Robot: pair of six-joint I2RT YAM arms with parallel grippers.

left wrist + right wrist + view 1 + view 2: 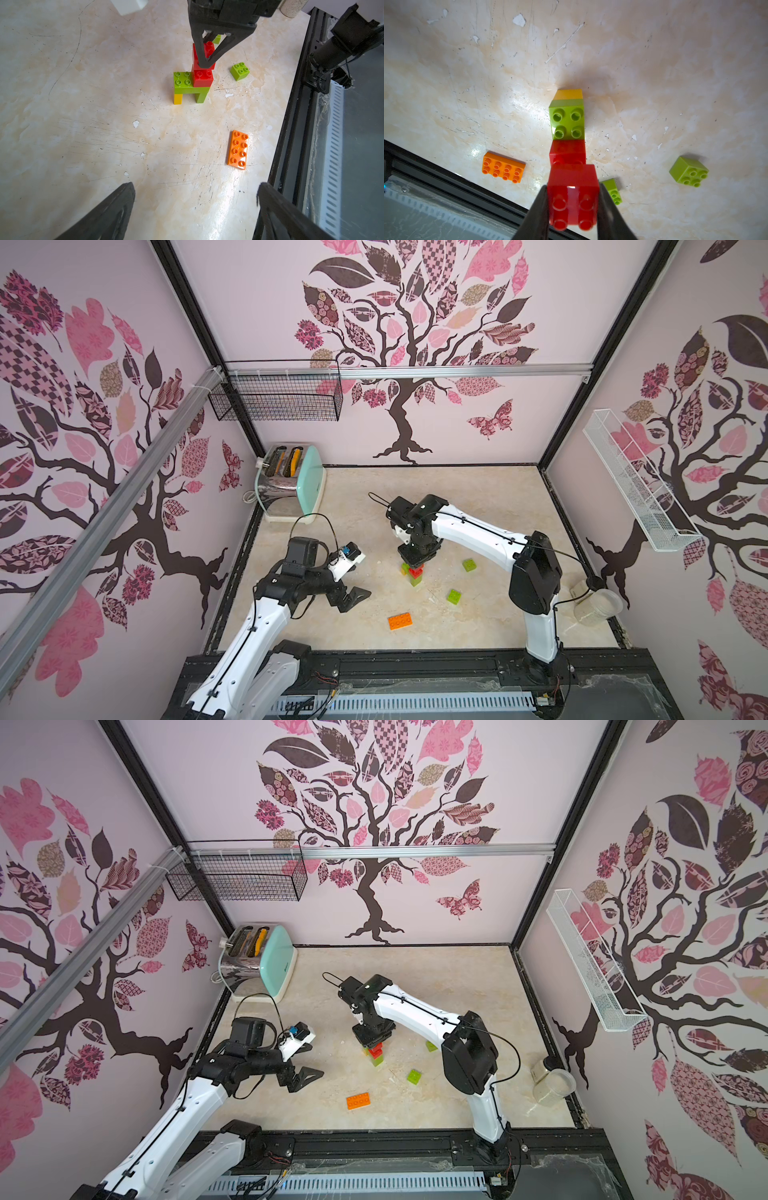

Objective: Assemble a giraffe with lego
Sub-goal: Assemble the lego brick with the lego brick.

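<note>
**Booth:** Set the scene, biggest thing first.

**Me:** Marbled table (478,497), both my arms out over it. My right gripper (573,207) points straight down over the middle, jaws clamped on the sides of a red brick (573,182). My left gripper (353,598) hangs off on its own side, jaws spread wide with nothing between them.

**Booth:** And the giraffe?

**Me:** The half-built giraffe (191,89) stands mid-table, right under my right gripper. Its green body runs lengthwise from the yellow leg to the green leg. The neck rises at the green-leg end, where a lower red brick (202,79) is on, studs up.

**Booth:** What does the next move hang on?

**Me:** How the brick I hold sits over that one. It's above it, studs up, edges about square. But in the left wrist view a row of the lower brick's studs shows clear of it. So it's set back a row or not down yet, and I can't tell which. I reckon it needs lining up, then a straight push down.

**Booth:** The head?

**Me:** The orange brick (401,621) lies flat, studs up, near the front edge, well apart from the giraffe. Its long axis runs roughly along that edge. My free left gripper looks the nearer one. A near green brick (455,596) and a far green brick (469,564) lie loose on my right arm's side.
</note>
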